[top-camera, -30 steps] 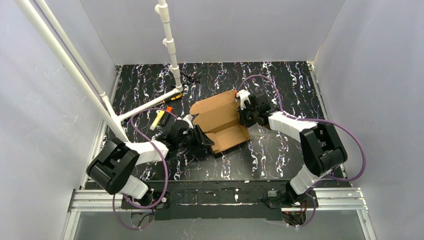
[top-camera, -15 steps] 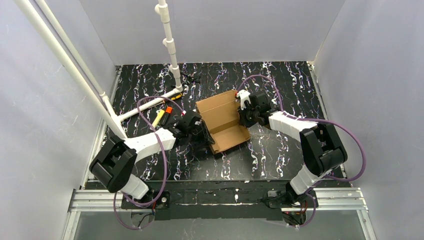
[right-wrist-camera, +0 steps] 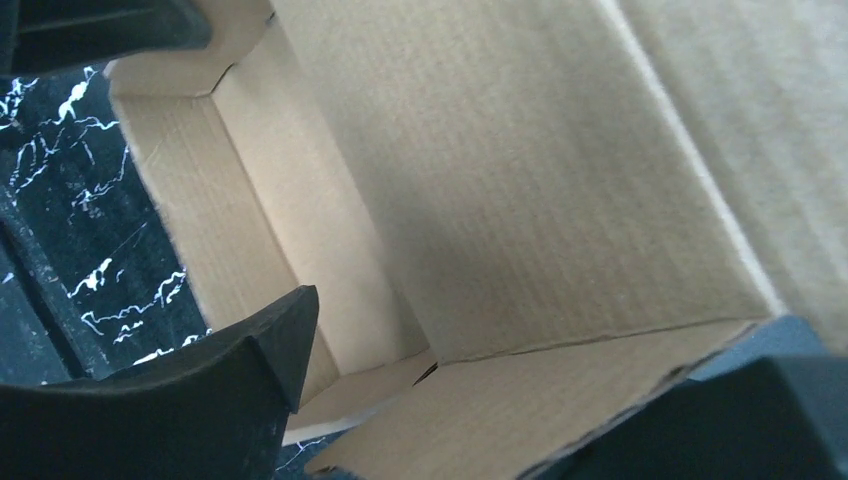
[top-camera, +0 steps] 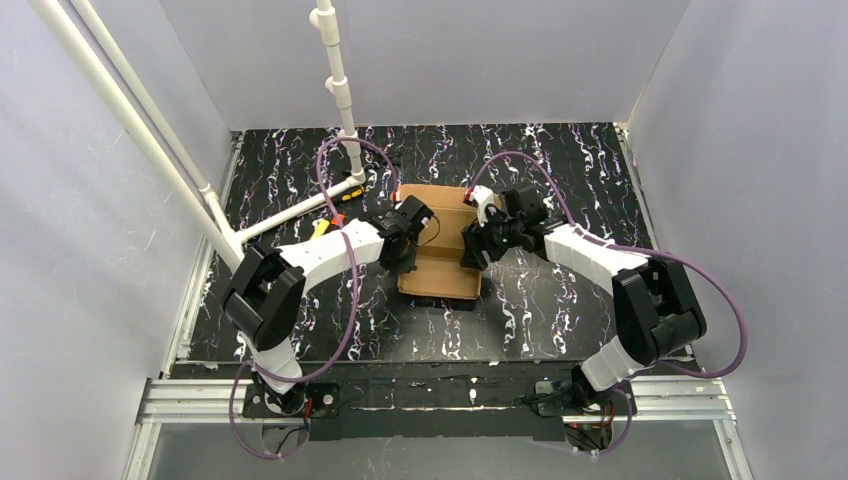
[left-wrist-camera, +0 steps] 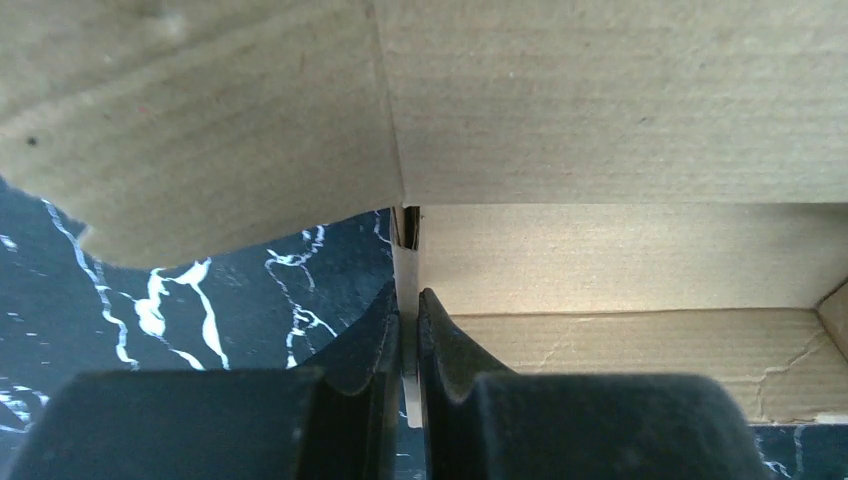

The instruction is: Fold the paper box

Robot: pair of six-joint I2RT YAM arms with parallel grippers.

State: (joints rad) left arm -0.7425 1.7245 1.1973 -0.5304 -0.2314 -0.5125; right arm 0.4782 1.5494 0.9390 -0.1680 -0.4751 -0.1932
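On the table (top-camera: 560, 160), the left end effector (left-wrist-camera: 408, 310) pinches the paper box (top-camera: 440, 270).

Paper box (left-wrist-camera: 620, 100) — edges off-frame

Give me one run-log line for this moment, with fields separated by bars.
left gripper: shut on side wall of paper box | right gripper: open, at opposite side | fold: partly done, walls raised

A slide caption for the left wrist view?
Left claw shut on a cardboard edge of the paper box.
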